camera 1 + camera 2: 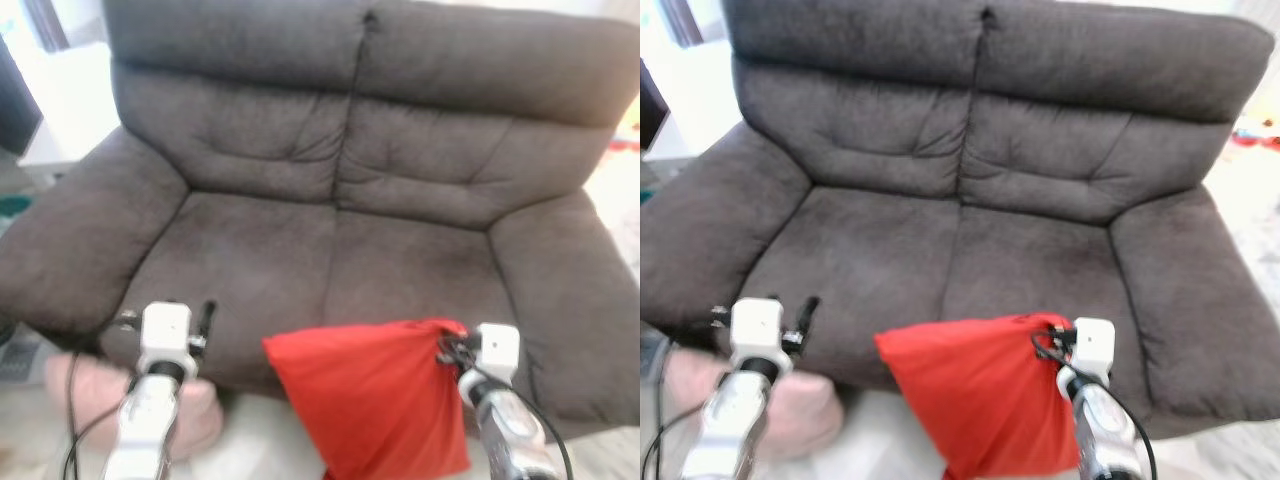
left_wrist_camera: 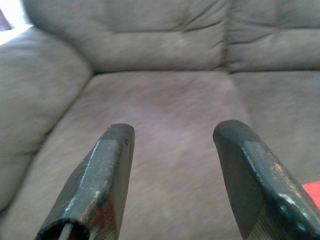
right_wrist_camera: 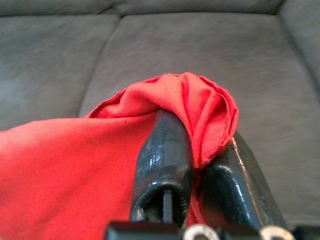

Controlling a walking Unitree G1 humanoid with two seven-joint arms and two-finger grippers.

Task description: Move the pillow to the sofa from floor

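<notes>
A red pillow [image 1: 375, 395] hangs in front of the dark grey sofa [image 1: 300, 250], at the seat's front edge. My right gripper [image 1: 448, 345] is shut on its upper right corner; in the right wrist view the red cloth [image 3: 200, 110] bunches between the fingers [image 3: 165, 150]. My left gripper [image 1: 205, 318] stands open over the left part of the seat, apart from the pillow. Between its fingertips [image 2: 115, 150] there is bare seat cushion [image 2: 170, 110].
A pink soft thing [image 1: 90, 385] lies on the floor at the sofa's front left corner, under my left arm. The sofa has wide armrests [image 1: 70, 240] on both sides. Pale floor [image 1: 250, 440] runs along the front.
</notes>
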